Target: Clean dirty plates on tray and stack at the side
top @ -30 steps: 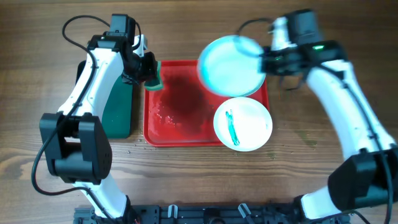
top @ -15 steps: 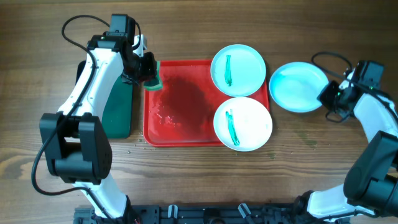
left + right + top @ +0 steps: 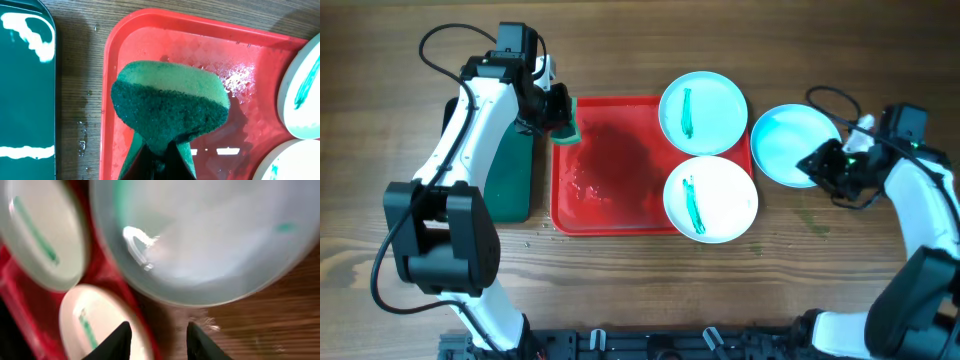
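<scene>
The wooden desk (image 3: 620, 290) carries the red tray (image 3: 610, 180), a smooth plastic rectangle with rounded corners and a raised rim; its floor shines with water drops. A narrower dark green tray (image 3: 510, 175) lies just beside it on the left. Two round plates (image 3: 703, 112) (image 3: 710, 198) sit at the right end of the red one, each with a teal streak. The third plate (image 3: 790, 142) lies flat on the desk just to the right of the tray, nearly free of smears. The plates look stiff, light and glossy, probably slippery when wet, so the shallow rim seems the best place to pinch. The sponge (image 3: 170, 107) is soft, with a yellow-green foam layer and a rough dark green face. The left hand (image 3: 552, 108) is clenched on it above the tray's left edge. The right hand (image 3: 156, 335) is released, with its fingers apart near the third plate's rim.
</scene>
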Robot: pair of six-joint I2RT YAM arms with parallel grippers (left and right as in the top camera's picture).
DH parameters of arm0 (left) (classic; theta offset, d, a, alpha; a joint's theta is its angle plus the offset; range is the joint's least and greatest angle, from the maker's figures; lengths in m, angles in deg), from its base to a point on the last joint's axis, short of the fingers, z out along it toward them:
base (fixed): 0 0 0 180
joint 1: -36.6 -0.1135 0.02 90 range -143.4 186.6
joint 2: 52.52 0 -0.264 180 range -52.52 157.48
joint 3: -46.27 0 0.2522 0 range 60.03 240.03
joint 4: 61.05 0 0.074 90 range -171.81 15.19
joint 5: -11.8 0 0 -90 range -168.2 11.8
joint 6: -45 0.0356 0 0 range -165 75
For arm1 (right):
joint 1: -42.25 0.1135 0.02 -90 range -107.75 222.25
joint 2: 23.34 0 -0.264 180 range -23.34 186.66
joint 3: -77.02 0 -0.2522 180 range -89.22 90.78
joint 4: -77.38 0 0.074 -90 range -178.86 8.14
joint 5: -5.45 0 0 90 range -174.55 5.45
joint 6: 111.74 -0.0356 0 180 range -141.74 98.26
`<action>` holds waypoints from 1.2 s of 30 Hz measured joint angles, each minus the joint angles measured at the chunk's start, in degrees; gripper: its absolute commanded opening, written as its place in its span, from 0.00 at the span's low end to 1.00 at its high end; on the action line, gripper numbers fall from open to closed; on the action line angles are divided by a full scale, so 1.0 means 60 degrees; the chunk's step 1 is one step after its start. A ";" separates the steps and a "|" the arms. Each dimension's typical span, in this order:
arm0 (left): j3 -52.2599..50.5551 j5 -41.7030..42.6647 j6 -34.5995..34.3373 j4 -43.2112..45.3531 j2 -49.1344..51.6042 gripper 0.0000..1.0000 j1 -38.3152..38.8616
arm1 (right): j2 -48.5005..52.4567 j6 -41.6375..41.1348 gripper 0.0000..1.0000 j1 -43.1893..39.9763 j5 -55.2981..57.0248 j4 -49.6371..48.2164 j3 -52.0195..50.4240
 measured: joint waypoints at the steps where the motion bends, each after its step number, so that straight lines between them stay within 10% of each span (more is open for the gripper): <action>1: 0.0000 0.0000 0.0000 0.0004 0.0000 0.04 0.0000 | -0.0040 -0.0007 0.37 0.0364 0.0018 0.0226 0.0033; 21: 0.0000 0.0000 0.0000 0.0022 0.0000 0.04 0.0000 | 0.0138 -0.0015 0.35 0.3993 0.2313 -0.0346 -0.0896; 27: 0.0000 0.0000 0.0000 0.0022 0.0000 0.04 0.0000 | 0.0696 0.0131 0.28 0.3996 0.2597 -0.0699 -0.0896; 31: 0.0000 0.0004 0.0000 0.0025 0.0000 0.04 0.0000 | 0.0696 0.0219 0.04 0.3996 0.2652 -0.0656 -0.0889; 36: 0.0000 0.0004 0.0000 0.0025 0.0000 0.04 0.0000 | 0.0699 0.0237 0.04 0.4025 0.2557 -0.0350 -0.0812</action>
